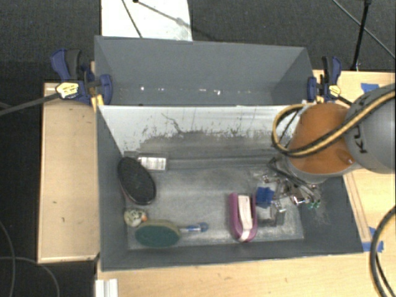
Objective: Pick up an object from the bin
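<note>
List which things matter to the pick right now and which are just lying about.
In play: gripper; small blue piece close by it; purple-and-white object beside it; bin.
Lying about, far left: black oval brush; green disc; clear tube; small mottled ball.

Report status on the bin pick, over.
End effector low at right side of bin, by a small blue piece; hold unconfirmed. Purple-and-white object close alongside, toward the middle. Black oval brush far left, clear.

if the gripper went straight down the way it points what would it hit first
Probably the small blue object at the gripper, else the bin floor; depth is unclear here.
</note>
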`<state>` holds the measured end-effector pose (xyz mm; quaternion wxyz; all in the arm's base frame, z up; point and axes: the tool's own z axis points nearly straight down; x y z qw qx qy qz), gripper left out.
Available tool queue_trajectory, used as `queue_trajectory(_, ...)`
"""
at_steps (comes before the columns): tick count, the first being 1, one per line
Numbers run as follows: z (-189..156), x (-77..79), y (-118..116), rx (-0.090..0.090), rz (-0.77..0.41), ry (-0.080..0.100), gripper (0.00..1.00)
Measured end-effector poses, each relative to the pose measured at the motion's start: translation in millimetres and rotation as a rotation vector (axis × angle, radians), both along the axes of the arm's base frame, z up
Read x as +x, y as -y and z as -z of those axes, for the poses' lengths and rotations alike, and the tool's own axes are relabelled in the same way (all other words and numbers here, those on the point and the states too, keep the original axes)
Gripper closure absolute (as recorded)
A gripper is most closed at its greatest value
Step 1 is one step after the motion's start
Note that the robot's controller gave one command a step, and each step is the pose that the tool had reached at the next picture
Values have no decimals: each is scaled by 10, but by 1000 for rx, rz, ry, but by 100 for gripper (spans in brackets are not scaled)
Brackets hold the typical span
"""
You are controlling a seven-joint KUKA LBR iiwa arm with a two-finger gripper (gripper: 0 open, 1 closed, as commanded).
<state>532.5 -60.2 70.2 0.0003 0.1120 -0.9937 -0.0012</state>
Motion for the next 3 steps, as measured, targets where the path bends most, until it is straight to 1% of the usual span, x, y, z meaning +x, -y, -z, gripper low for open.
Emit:
queue_trajectory(1,-2,-1,20,-1,2,0,100)
queue_trajectory(2,-2,-1,21,-2,1,0,0)
queue_trajectory(3,-8,-12,832,-5,-148,8,0)
